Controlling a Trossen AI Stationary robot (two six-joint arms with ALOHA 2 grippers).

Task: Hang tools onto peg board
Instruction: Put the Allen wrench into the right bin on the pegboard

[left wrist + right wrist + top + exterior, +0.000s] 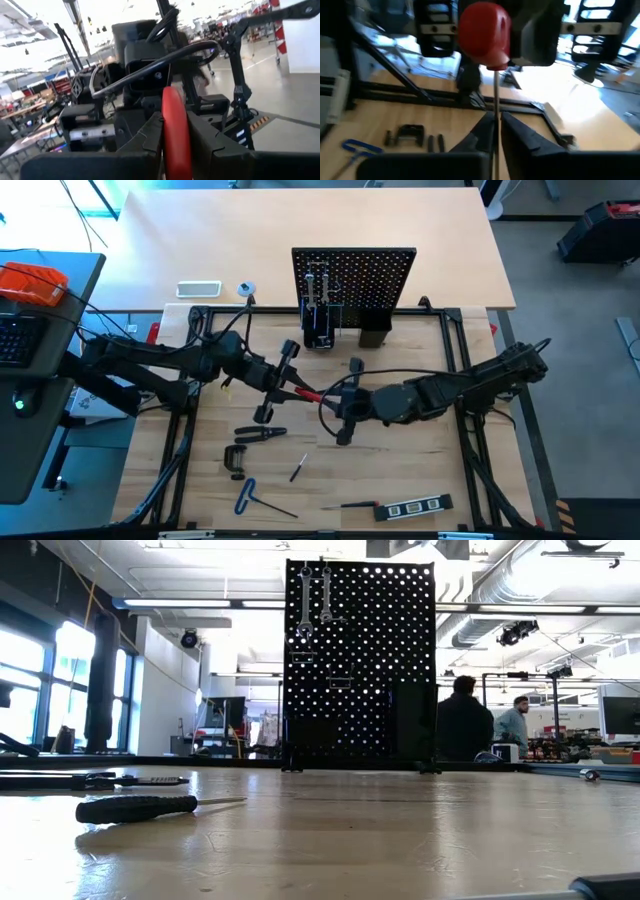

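Table (400,480) is pale wood, matt, grain showing. Peg board (355,275) looks like matt black perforated sheet, with 2 shiny silver metal wrenches (314,600) hanging on it. The red-handled screwdriver (485,32) has a smooth glossy plastic handle and a thin bare metal shaft. Black screwdriver (140,807) handle is matt, rubbery-looking.

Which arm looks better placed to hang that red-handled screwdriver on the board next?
Left, probably. The left claw is closed on the screwdriver at its thick red handle; the right claw sits at the thin metal shaft. The peg board is about equally near both.
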